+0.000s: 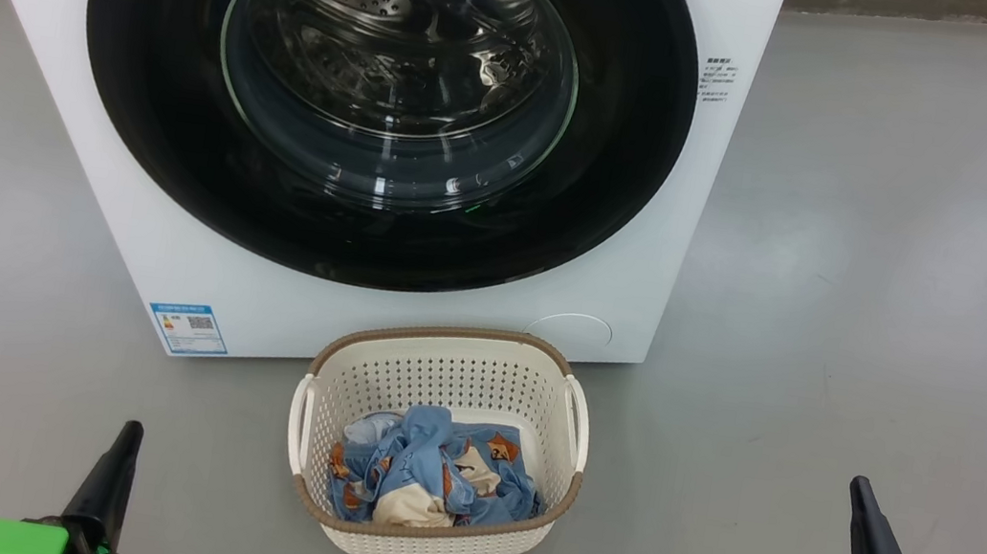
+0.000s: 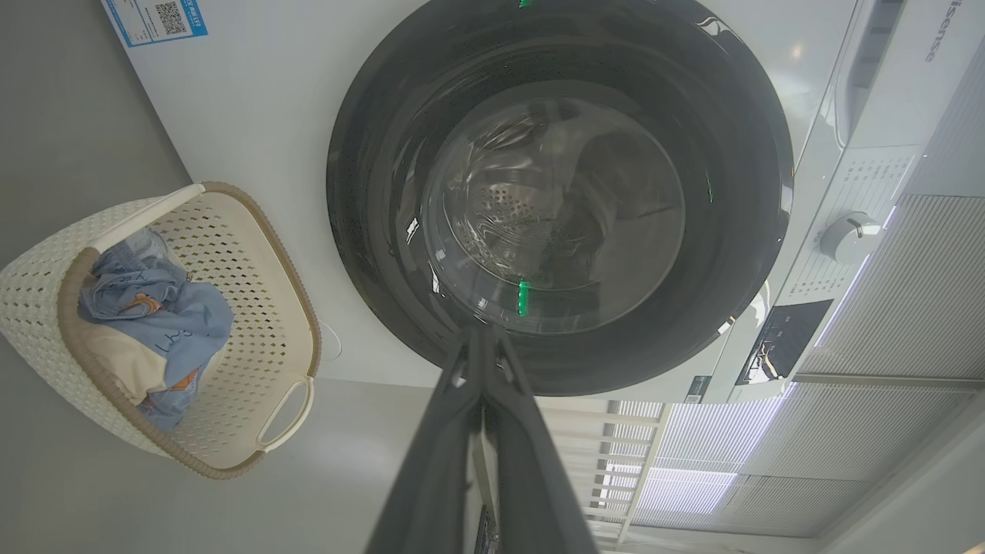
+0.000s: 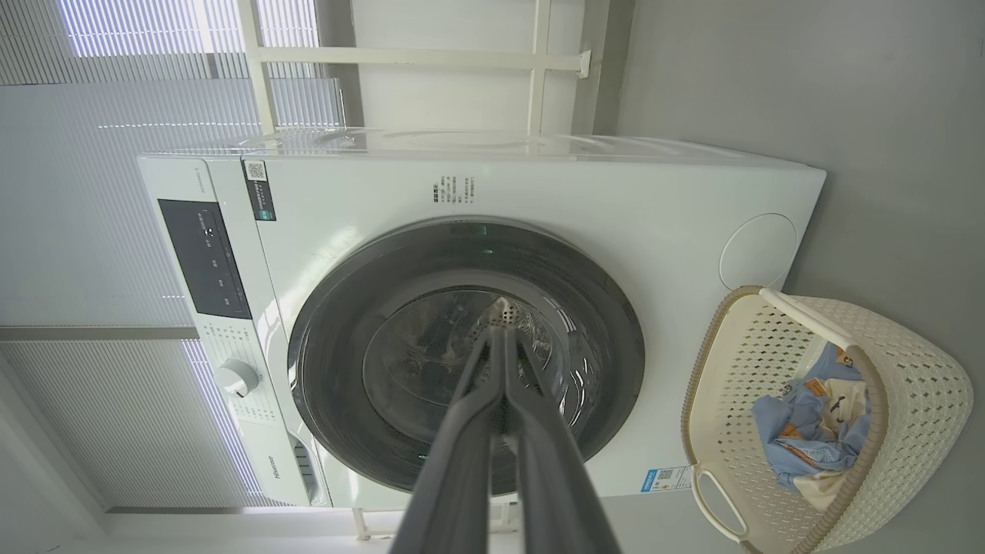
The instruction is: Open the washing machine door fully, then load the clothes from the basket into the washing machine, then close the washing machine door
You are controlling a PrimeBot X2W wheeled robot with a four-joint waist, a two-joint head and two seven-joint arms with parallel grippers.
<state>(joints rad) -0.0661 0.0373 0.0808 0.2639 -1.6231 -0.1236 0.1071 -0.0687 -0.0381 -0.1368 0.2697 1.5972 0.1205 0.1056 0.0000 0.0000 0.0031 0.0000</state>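
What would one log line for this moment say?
door: shut | clothes: in basket | left gripper: shut | right gripper: shut

left gripper (image 1: 130, 434): black, tapered, green housing | right gripper (image 1: 859, 487): same, grey base

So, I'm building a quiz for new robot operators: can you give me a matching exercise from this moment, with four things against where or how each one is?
Things
1. washing machine door
2. clothes
3. basket
4. left pincer

States
A. lying in the basket
B. fingers together, holding nothing
C. shut against the washing machine
D. standing on the grey floor, in front of the door

Pairs: 1-C, 2-A, 3-D, 4-B
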